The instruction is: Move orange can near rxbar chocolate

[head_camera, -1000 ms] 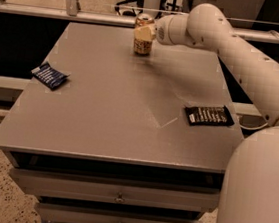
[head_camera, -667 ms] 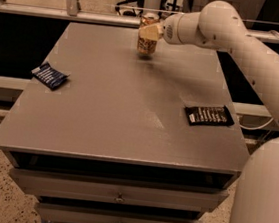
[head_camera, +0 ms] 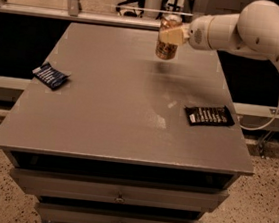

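Note:
The orange can (head_camera: 166, 40) is an orange-gold drink can with a silver top, held clear above the far part of the grey table (head_camera: 125, 107). My gripper (head_camera: 171, 35) is shut on the orange can, with the white arm reaching in from the right. The rxbar chocolate (head_camera: 209, 115) is a flat black bar with white text. It lies near the table's right edge, well in front and to the right of the can.
A small dark blue packet (head_camera: 50, 75) with white print lies near the table's left edge. Drawers (head_camera: 120, 194) sit under the tabletop. A railing and chair legs stand behind the table. A cable hangs at the right.
The gripper has lifted the orange can off the table and carried it a little to the right and toward the front. The bar and the blue packet have not moved.

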You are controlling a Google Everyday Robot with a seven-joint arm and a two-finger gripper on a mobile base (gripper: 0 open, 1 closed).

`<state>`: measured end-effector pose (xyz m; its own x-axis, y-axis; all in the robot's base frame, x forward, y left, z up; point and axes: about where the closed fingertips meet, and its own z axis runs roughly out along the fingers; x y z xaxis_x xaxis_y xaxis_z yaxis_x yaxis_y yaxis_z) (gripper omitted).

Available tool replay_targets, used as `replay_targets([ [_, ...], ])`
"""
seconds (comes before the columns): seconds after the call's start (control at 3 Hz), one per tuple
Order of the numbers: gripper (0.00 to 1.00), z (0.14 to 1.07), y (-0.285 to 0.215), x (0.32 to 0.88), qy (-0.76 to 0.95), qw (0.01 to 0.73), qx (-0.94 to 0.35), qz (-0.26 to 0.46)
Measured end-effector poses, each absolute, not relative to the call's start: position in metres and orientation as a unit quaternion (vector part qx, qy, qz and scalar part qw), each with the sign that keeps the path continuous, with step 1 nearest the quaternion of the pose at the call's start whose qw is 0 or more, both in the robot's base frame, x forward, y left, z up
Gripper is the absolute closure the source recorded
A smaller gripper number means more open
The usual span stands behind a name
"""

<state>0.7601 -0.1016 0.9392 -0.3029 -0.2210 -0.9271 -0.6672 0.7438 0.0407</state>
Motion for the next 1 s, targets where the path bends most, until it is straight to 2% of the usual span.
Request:
replay_targets([
  [1.0,1.00,0.909,-0.197,0.664,0.785,0.522,-0.285,0.174],
])
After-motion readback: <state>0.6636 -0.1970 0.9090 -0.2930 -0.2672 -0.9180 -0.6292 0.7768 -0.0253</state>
